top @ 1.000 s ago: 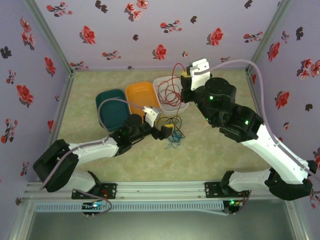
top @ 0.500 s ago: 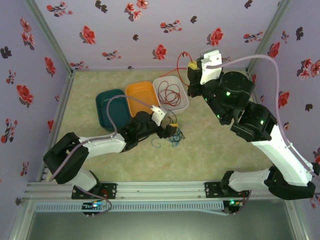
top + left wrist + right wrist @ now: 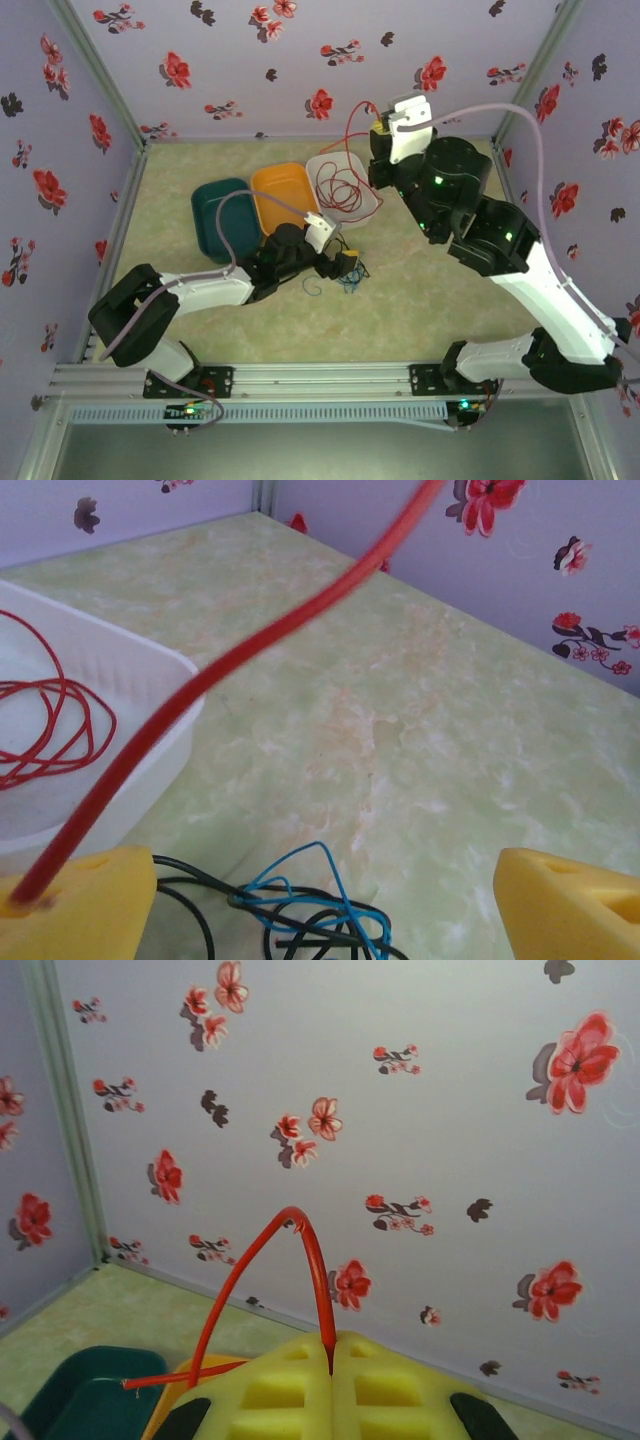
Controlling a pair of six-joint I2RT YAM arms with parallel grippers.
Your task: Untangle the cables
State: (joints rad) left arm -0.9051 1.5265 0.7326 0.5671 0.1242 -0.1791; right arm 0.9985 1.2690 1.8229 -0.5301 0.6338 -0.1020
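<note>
To my left, the teal tray (image 3: 215, 215) and the orange tray (image 3: 283, 188) sit side by side on the worktop (image 3: 420, 300). My left gripper (image 3: 338, 263) hangs low over the black and blue tangle (image 3: 347, 277), spread wide and gripping nothing. On its wrist camera the blue cable (image 3: 318, 865) loops between the yellow fingers (image 3: 80, 900). The red cable (image 3: 340, 185) lies coiled in the white tray (image 3: 362, 210). One strand of it climbs up and to the right toward the back wall, ending at my right gripper (image 3: 378, 128), which is clamped tight on it.

Where that strand meets the left finger, I can't tell whether it touches or passes behind. The tangle's near part is cut off in the wrist view.

Against half a second ago, the right gripper has risen slightly and the left arm has barely moved.
</note>
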